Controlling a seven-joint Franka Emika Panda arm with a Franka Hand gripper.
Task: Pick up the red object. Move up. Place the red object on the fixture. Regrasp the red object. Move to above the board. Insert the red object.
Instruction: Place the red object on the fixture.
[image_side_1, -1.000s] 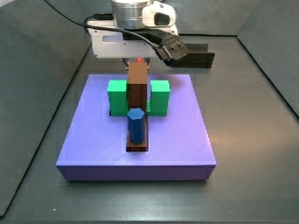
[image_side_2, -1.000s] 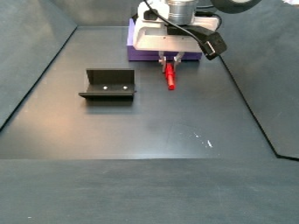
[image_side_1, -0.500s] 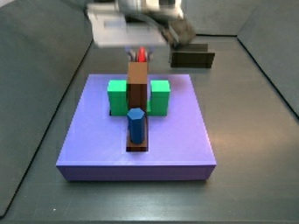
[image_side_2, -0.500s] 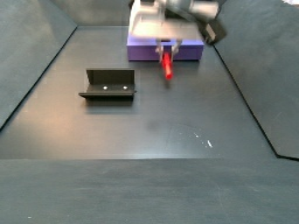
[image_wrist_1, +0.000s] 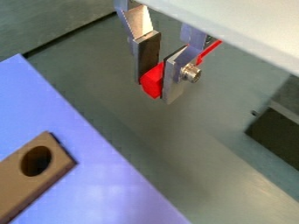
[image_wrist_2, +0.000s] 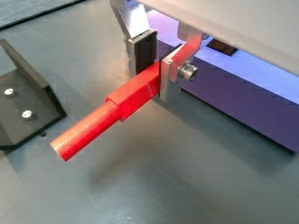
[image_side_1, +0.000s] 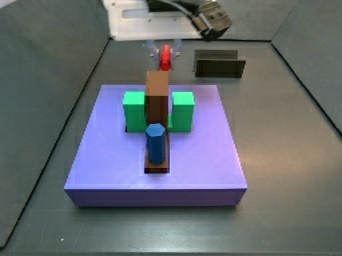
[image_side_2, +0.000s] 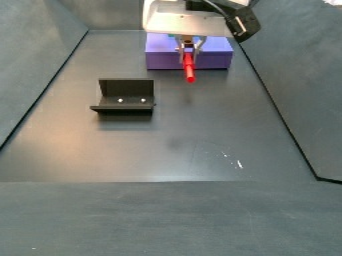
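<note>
- The red peg (image_wrist_2: 107, 120) is pinched by the pincer (image_wrist_2: 156, 59); in both wrist views its thicker end is seen clamped between the two dark-padded silver fingers (image_wrist_1: 146, 51).
- In a wrist view the peg is shown as a long red bar running out from the fingers, with a step where the thick part narrows to a thinner free end.
- In a side view the peg (image_side_2: 190, 64) hangs tilted from the pincer (image_side_2: 189, 45), clear of the table (image_side_2: 174, 150), over the floor just in front of the board (image_side_2: 214, 57).
- In a side view only a small red part of the peg (image_side_1: 166, 56) is seen, just behind the top of the brown slab (image_side_1: 158, 92), below the white pincer body.
- The board (image_side_1: 156, 150) is seen as a flat purple block on the table; two green blocks (image_side_1: 135, 110) stand on either side of the slab, and a blue peg (image_side_1: 156, 143) stands in front of it.
- In a wrist view a brown piece with a round hole (image_wrist_1: 31, 169) is set into the purple surface.
- The fixture (image_side_2: 123, 97) stands on the floor well apart from the peg; nothing is seen resting on it.
- In a wrist view the fixture (image_wrist_2: 24, 94) lies beside the peg's free end without touching it.
</note>
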